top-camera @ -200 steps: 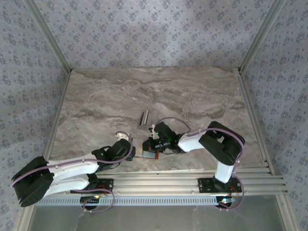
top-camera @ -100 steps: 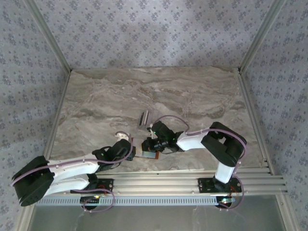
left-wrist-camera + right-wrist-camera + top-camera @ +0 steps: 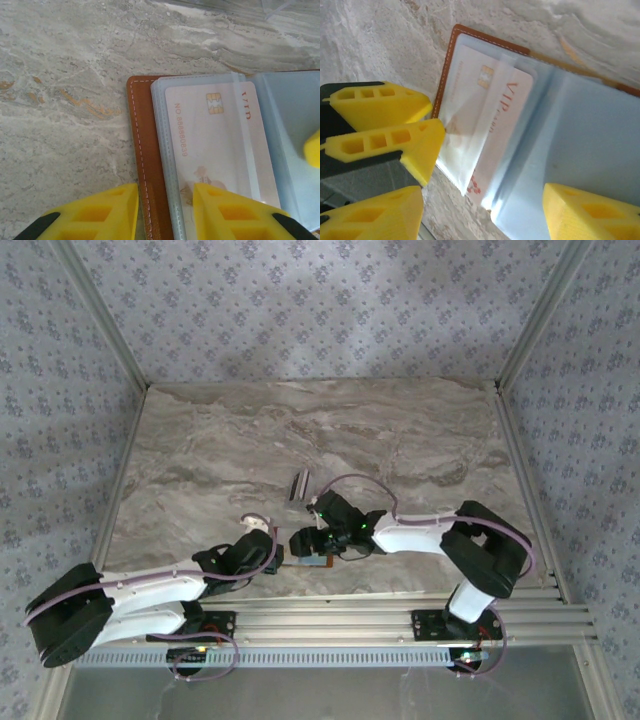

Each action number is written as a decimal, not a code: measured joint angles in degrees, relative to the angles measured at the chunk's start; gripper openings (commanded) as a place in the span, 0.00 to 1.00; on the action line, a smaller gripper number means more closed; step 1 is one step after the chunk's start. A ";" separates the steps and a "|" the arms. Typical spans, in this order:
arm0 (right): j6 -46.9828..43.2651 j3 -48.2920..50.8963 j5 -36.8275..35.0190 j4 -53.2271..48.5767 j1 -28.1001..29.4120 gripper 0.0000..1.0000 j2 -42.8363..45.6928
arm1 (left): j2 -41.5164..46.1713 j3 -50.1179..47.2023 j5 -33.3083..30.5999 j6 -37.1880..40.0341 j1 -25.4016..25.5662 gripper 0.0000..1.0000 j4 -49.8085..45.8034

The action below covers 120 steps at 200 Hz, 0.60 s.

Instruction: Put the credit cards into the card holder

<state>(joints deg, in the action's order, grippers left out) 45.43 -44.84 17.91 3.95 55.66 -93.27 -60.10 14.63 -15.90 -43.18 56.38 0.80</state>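
L gripper [image 3: 162,200] straddles card holder [image 3: 142,150] edge, jaws apart; R gripper [image 3: 485,210] jaws apart, card [image 3: 485,135] sits in sleeve.

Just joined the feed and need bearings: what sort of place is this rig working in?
Probably a staged test booth, not a home: a marble-look table, patterned fabric walls on an aluminium frame, and rails bolting both arms down.

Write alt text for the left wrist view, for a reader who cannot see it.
An open brown card holder lies on the marble table, a pale chip card tucked in its clear sleeve. The left gripper has its yellow fingers straddling the holder's left edge.
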 measured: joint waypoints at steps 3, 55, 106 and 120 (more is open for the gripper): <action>-0.09 0.02 -0.35 -0.66 0.00 0.71 0.44 | 0.00 0.00 0.00 0.02 0.00 0.34 0.00; -2.51 1.68 -6.93 -7.78 -0.02 0.75 9.62 | 0.00 0.00 0.02 0.02 0.00 0.35 -0.04; -4.81 1.14 -18.84 -16.65 0.00 0.40 13.90 | 0.00 0.00 0.04 0.04 0.00 0.36 -0.13; -5.62 0.24 -21.20 -18.75 0.00 0.38 13.77 | -0.02 0.00 0.04 0.04 0.00 0.36 -0.13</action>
<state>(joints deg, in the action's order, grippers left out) 39.81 -44.60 -3.29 -14.81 55.66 -79.50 -60.12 14.63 -15.86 -43.13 56.38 0.67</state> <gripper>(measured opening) 0.394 0.355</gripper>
